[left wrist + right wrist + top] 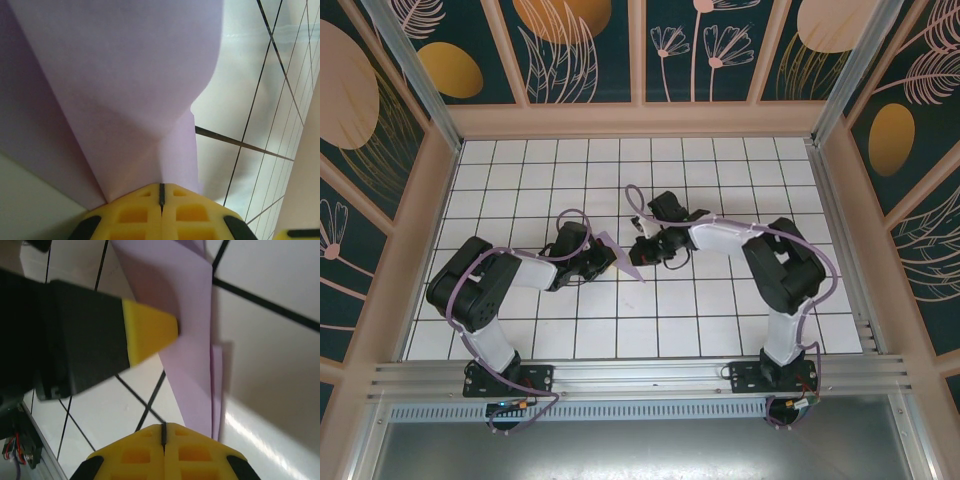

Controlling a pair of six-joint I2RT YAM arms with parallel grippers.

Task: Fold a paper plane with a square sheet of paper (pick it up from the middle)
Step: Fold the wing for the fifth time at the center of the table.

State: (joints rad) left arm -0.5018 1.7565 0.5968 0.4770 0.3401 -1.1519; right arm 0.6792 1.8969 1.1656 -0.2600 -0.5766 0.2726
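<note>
The sheet of paper (612,243) is lilac and folded into layers, on the tiled floor at mid-table. In the left wrist view the paper (125,90) fans out from between the yellow fingertips of my left gripper (161,186), which is shut on it. My left gripper (603,258) and right gripper (642,250) are close, with a gap between their tips. In the right wrist view the paper (185,340) narrows to a layered strip running down past the right side of my right gripper (164,426), whose jaws are shut with nothing seen between them. The left gripper's yellow fingertip (150,332) presses the paper's edge.
White tiled floor (720,170) with dark grid lines spreads around both arms. Patterned walls and a wooden frame (640,120) enclose it on three sides. An aluminium rail (640,375) runs along the near edge by the arm bases.
</note>
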